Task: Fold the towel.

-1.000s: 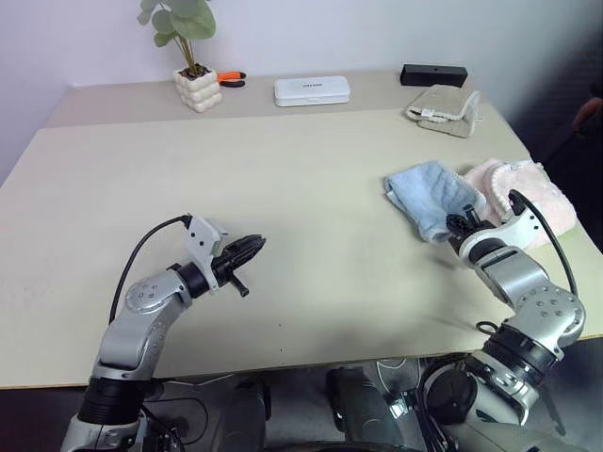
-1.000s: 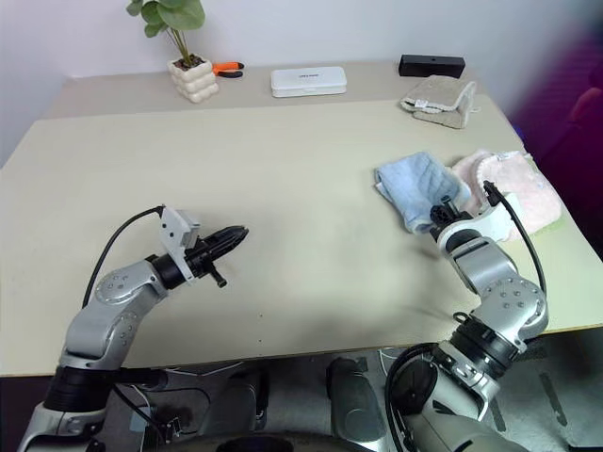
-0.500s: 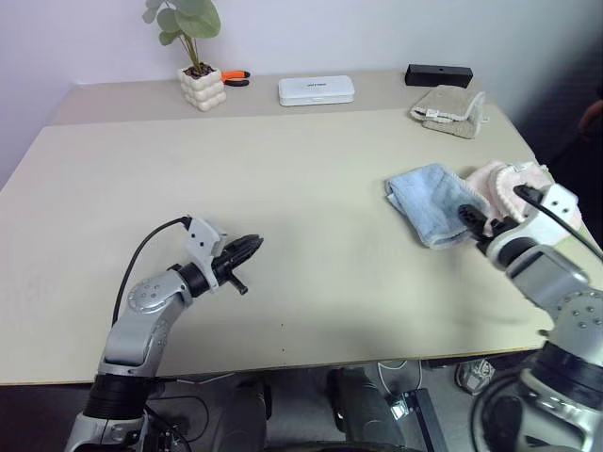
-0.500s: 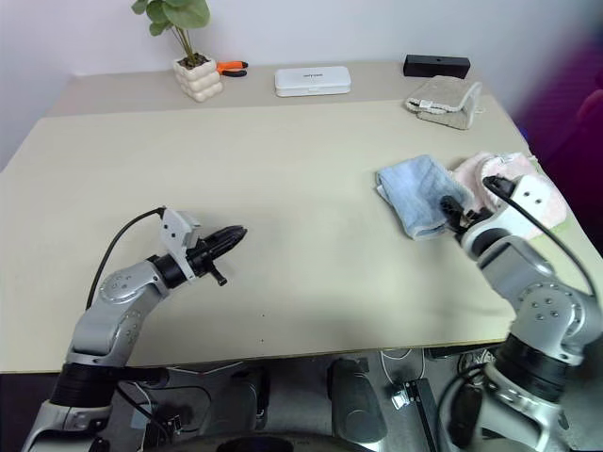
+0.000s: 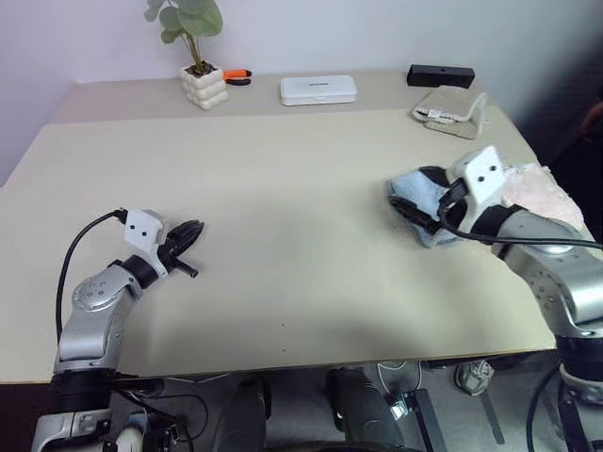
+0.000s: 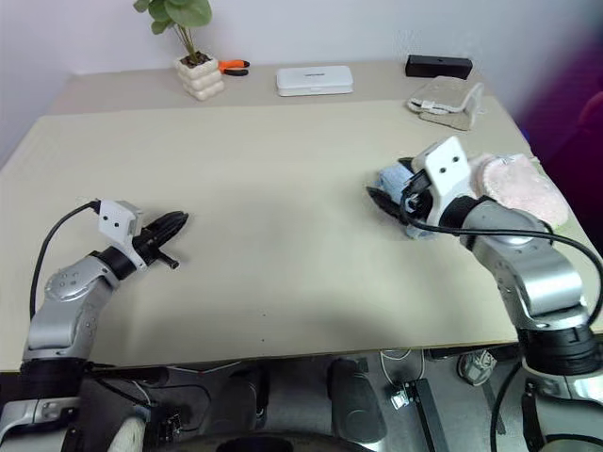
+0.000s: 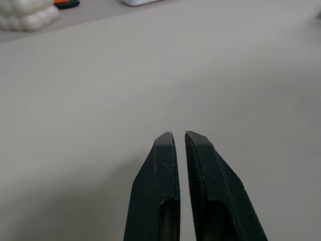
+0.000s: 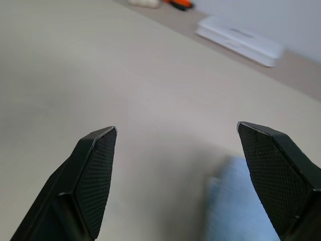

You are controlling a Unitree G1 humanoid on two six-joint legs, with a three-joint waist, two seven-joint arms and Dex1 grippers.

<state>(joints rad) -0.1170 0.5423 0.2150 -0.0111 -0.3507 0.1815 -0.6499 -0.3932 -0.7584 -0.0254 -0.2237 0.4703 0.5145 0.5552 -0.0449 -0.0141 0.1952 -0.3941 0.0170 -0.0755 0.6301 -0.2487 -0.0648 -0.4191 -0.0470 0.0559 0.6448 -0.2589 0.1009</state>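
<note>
While the left gripper (image 5: pixel 191 232) hovers pinched nearly shut over the table's (image 5: pixel 283 188) near-left area, the right gripper (image 8: pixel 175 131) hangs spread wide, holding nothing. Light blue towel (image 5: pixel 415 194) lies bunched near the right edge, just beside the pink towel (image 5: pixel 537 188).

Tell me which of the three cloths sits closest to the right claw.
The light blue towel, right under the open right claw. The fluffy pink towel lies beyond it, the beige folded cloth farther back.
</note>
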